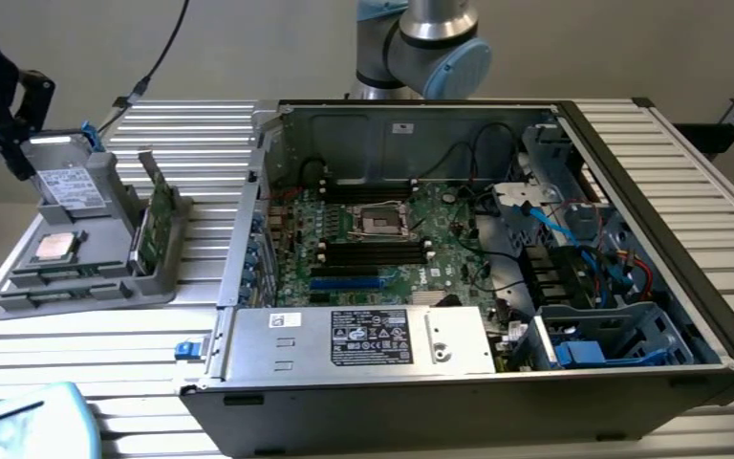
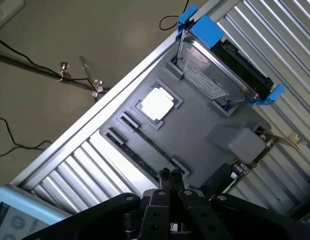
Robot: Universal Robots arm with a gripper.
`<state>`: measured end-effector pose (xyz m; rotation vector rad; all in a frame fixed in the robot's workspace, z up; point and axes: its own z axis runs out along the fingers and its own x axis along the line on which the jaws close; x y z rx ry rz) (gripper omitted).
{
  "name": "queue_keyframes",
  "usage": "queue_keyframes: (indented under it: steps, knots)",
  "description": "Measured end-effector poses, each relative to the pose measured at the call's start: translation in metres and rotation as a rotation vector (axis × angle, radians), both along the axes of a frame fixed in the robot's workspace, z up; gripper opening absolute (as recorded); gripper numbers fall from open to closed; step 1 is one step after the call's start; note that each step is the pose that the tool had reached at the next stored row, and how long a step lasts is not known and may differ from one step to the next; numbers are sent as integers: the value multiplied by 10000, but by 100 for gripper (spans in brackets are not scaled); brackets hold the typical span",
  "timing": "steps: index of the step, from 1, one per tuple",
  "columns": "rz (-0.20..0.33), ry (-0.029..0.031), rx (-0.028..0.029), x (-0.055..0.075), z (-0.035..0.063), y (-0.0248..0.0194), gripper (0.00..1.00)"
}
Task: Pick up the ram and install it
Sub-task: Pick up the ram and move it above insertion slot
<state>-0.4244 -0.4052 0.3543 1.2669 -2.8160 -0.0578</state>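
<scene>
Your black gripper [image 2: 171, 176] pinched fully shut and empty over the edge of the grey plastic parts tray [image 1: 99, 287], the thin green ram sticks [image 1: 156, 222] standing on edge in that tray's front slots in the exterior view, the white label on the silver power supply [image 1: 360, 339] too small for you to read.

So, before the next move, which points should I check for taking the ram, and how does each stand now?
1. Gripper open: not ok, shut and empty.
2. Thin green ram sticks upright in grey plastic tray: ok.
3. Gripper above ram: not ok, aside of it.
4. Black computer case open: ok.
5. Green motherboard memory slots free: cannot tell.
</scene>
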Motion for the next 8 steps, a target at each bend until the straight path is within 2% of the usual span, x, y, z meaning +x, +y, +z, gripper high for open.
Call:
queue_keyframes:
  steps: [8]
  knots:
    - [1459,0,0,0,-31,0,11]
